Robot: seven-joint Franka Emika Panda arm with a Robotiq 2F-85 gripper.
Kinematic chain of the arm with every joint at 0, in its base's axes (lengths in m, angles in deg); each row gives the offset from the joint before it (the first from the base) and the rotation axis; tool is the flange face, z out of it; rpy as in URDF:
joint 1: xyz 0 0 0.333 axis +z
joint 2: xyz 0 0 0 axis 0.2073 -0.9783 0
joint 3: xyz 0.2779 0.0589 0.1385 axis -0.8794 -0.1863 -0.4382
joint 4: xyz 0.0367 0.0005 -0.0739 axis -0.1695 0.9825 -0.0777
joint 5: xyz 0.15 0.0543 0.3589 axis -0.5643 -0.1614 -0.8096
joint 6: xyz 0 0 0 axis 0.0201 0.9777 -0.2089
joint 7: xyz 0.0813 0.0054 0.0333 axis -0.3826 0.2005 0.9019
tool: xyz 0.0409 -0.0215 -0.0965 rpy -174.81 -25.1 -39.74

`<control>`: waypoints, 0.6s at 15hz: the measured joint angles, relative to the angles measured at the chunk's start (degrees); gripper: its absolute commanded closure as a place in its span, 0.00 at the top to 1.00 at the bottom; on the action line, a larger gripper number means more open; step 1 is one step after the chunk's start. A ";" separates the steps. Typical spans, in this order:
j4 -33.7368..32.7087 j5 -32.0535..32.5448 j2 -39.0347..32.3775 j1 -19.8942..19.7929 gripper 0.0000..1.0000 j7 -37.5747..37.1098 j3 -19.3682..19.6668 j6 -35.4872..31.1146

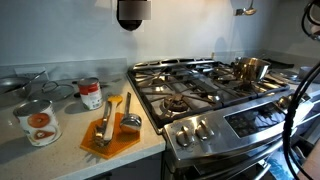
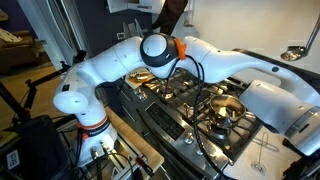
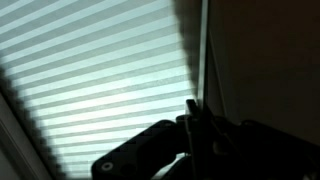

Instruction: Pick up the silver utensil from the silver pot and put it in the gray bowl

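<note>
A silver ladle (image 2: 293, 51) hangs in the air, high above the silver pot (image 2: 225, 108), with its handle running up out of the frame. Its bowl also shows at the top of an exterior view (image 1: 245, 11). The silver pot (image 1: 252, 68) stands on a front burner of the stove. In the wrist view my gripper (image 3: 197, 106) is a dark silhouette against window blinds, with its fingers close together on a thin straight handle (image 3: 203, 50). A gray bowl (image 1: 11, 84) sits at the far left of the counter, partly cut off.
An orange cutting board (image 1: 110, 135) with utensils and two cans (image 1: 38, 122) (image 1: 91, 93) are on the counter beside the stove (image 1: 205, 90). A dark round object (image 1: 132, 12) hangs at the top. My white arm (image 2: 270, 95) stretches over the burners.
</note>
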 measured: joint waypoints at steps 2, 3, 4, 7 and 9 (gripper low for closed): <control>-0.57 -0.04 0.01 -0.47 0.04 0.21 -0.27 -0.01; -0.72 -0.07 0.01 -0.49 0.01 0.24 -0.31 -0.01; -0.84 -0.08 0.01 -0.49 0.01 0.29 -0.37 -0.02; -1.49 -0.05 -0.36 -0.53 0.01 0.27 -0.51 -0.02; -2.79 -0.05 -0.94 -1.13 0.01 0.27 -1.27 -0.06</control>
